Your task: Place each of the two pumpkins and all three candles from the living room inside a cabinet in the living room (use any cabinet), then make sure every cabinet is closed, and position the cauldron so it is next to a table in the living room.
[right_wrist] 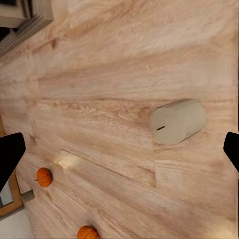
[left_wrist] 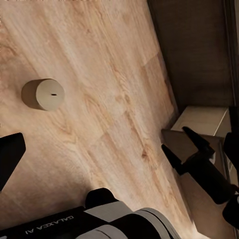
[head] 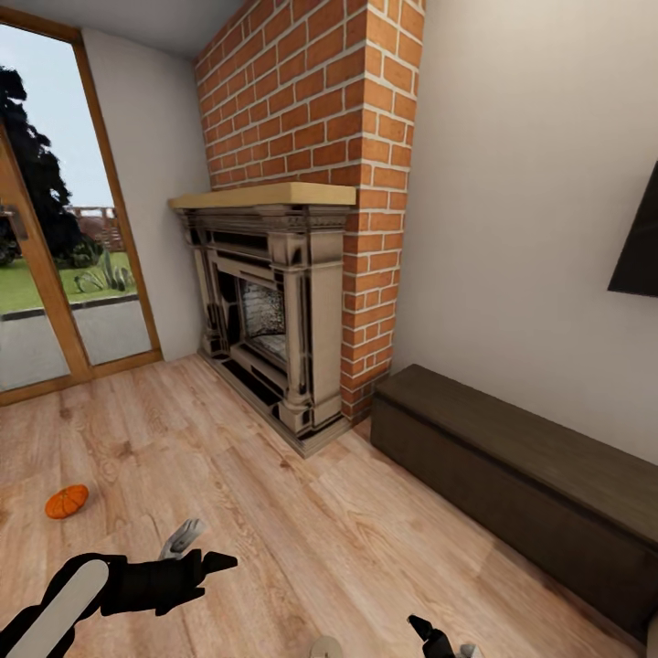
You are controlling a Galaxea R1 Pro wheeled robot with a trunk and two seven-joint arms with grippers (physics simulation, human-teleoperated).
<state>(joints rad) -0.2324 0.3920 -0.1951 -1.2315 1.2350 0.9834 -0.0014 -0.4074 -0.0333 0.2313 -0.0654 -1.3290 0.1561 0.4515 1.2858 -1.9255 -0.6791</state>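
**Two pumpkins and a candle loose on the plank floor**

Two ribbed orange pumpkins lie on the pale wood-grain floor (head: 274, 512) in the right wrist view, one (right_wrist: 44, 177) beside a grey stub, the other (right_wrist: 87, 232) well apart from it. In the head view one pumpkin (head: 67, 501) rests near the glass door (head: 55, 274). A squat beige candle (right_wrist: 178, 121), a smooth cylinder standing upright with a slit in its flat face, lies on the planks between the right end effector's (right_wrist: 119, 149) widely parted dark fingertips. The left wrist view has a like candle (left_wrist: 43, 94) standing upright. The left end effector (head: 196, 557) hangs above the floor; I cannot tell how wide it stands. The long, low, dark-brown cabinet (head: 521, 475) runs along the plain wall, one of its fronts open, one end by the red-brick chimney and its ornate fireplace (head: 270, 311) under a flat pale mantel.
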